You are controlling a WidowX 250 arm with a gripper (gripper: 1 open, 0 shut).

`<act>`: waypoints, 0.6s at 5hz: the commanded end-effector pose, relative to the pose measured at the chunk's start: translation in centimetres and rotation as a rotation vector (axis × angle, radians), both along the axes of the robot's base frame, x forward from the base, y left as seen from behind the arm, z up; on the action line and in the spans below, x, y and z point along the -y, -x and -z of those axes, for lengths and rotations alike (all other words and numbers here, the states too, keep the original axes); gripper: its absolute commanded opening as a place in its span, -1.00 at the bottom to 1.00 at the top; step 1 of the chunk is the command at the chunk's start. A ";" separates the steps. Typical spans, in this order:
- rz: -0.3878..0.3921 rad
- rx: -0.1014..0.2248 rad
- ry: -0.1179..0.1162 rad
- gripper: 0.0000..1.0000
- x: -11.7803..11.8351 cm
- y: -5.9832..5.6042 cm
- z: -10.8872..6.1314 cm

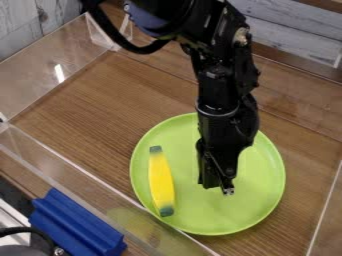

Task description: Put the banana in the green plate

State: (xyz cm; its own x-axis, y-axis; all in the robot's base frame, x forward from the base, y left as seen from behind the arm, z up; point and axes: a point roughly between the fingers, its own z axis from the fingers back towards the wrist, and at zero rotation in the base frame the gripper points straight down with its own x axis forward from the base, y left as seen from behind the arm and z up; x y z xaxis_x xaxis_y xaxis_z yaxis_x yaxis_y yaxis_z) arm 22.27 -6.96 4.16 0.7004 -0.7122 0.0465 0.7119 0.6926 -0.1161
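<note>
Camera view: the black arm's fingers point(218, 183) point straight down over the middle of the lime-green plate point(262, 160), clenched together, tips just above or on its surface; which of the two cannot be told. The yellow toy banana point(160, 180) lies inside the plate near its left rim, apart from the fingers, dark green tip toward the camera. The plate sits on a wooden bench point(94, 100); a blue ridged block point(74, 225) lies at lower left.
</note>
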 end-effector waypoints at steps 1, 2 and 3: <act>0.002 0.053 0.015 1.00 0.5 -0.5 -1.0; 0.000 0.054 0.017 1.00 0.6 -0.5 -0.9; 0.002 0.053 0.019 1.00 0.7 -0.5 -0.8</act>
